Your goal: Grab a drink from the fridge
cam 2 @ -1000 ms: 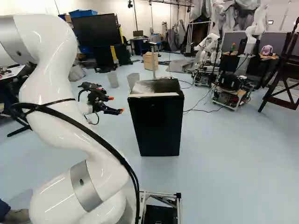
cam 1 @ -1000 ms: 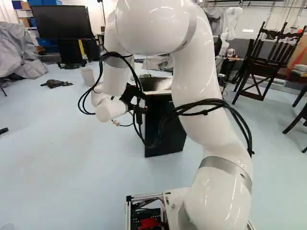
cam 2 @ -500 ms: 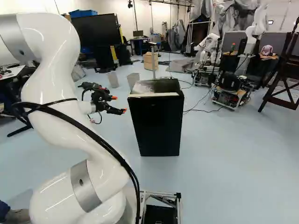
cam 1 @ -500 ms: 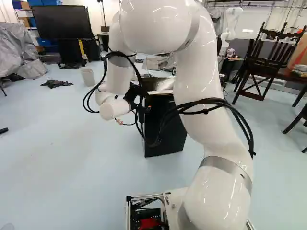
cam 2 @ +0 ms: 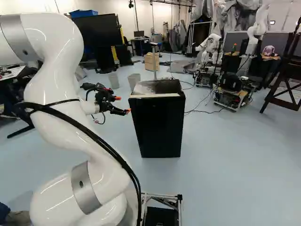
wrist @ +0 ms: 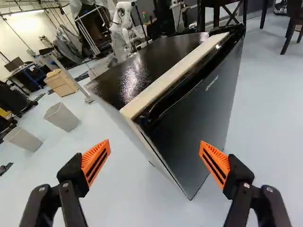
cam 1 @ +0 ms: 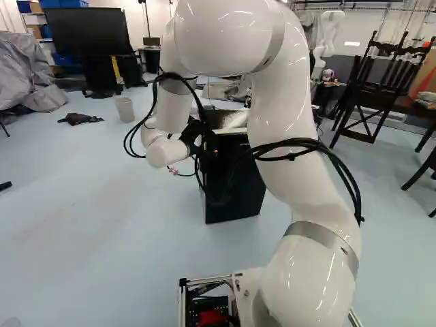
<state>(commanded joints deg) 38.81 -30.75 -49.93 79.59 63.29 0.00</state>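
My gripper (cam 2: 123,105) is beside the upper left edge of the black fridge (cam 2: 159,123) in the right base view. In the wrist view the gripper (wrist: 155,161) stands wide open, nothing between its orange pads. Ahead of it the fridge (wrist: 201,113) shows its front, side and glossy top, with one upright door edge between the two fingers' directions. The door looks closed, and a pale strip runs along the top's front edge. No drink shows; the fridge's inside is hidden.
Two grey bins (cam 2: 134,80) stand on the floor beyond the fridge. Another robot (cam 2: 209,51) is farther back, near a wheeled cart (cam 2: 231,89). A dark wooden chair (cam 1: 371,88) stands at the right of the left base view.
The arm has carried the open gripper toward the fridge, rightward in both base views. The base and the fridge have stayed where they were.
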